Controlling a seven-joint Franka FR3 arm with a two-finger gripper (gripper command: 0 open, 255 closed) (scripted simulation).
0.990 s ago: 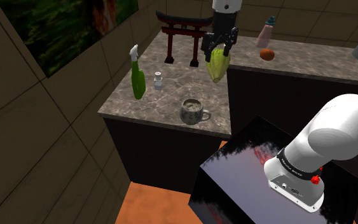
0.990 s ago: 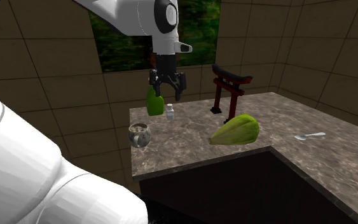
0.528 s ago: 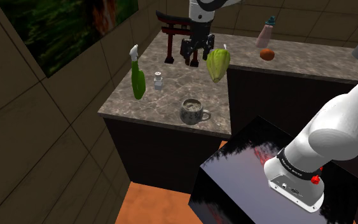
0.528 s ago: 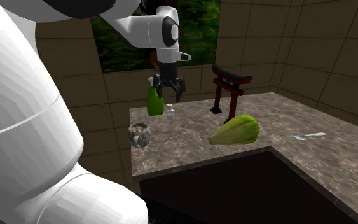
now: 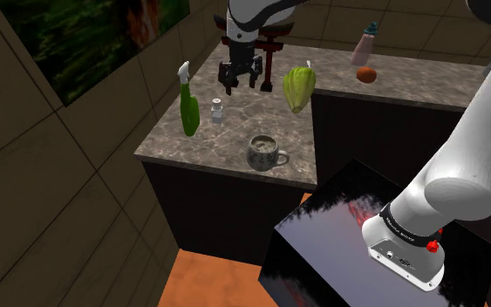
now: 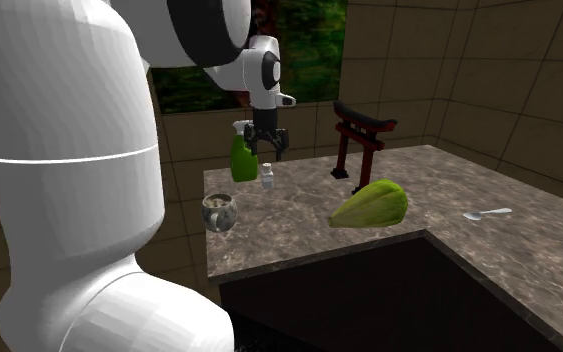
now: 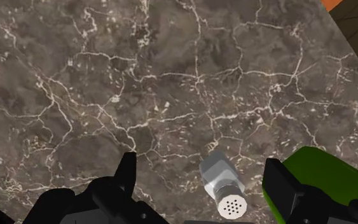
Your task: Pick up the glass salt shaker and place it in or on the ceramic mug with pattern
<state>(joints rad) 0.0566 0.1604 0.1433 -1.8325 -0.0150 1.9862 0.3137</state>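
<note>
The black two-finger gripper [image 5: 241, 85] hangs open and empty above the dark marble counter [image 5: 254, 122].

Shoulder view: the small clear glass salt shaker with a grey cap [image 5: 217, 112] stands upright just beside the green spray bottle [image 5: 187, 105]. The grey patterned mug [image 5: 265, 153] stands apart, near the counter's front edge.

Second exterior view: the gripper hovers just above the shaker.

Wrist view: the shaker lies between the spread fingers [image 7: 128, 173], touching neither.
</note>
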